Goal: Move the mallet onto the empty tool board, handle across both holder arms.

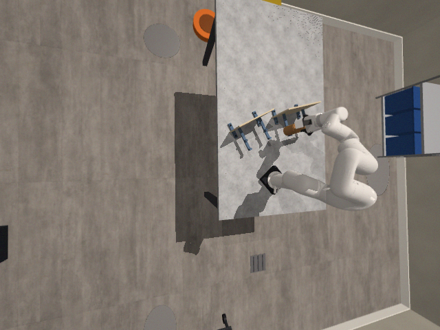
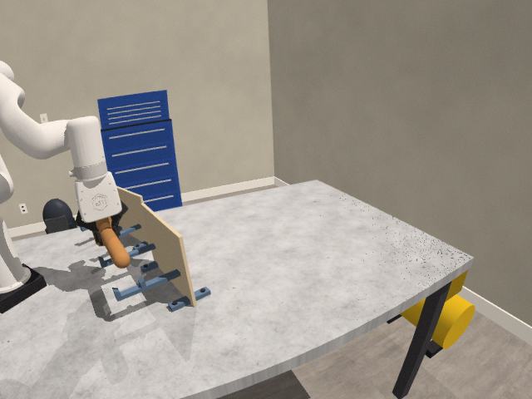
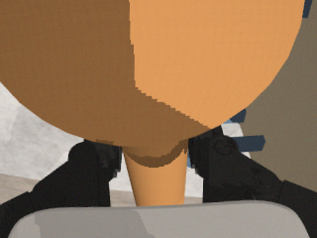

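The orange mallet (image 1: 293, 130) is held between my fingers near its head end. My gripper (image 1: 306, 126) is shut on the mallet, in front of the right-hand beige tool board (image 1: 298, 107). In the exterior view the head (image 2: 113, 248) slants down from the gripper (image 2: 103, 224) over the blue holder arms; I cannot tell whether it touches them. The empty tool board (image 1: 253, 119) stands just to the left, its blue arms (image 1: 245, 139) bare; one arm also shows in the exterior view (image 2: 145, 284). In the wrist view the mallet head (image 3: 158, 54) fills the frame, with the handle (image 3: 155, 181) between the dark fingers.
The arm's base (image 1: 270, 179) stands on the table in front of the boards. A blue tool cabinet (image 2: 140, 148) stands by the wall behind the table. An orange bucket (image 1: 203, 24) and a yellow cylinder (image 2: 450, 319) lie off the table's far end.
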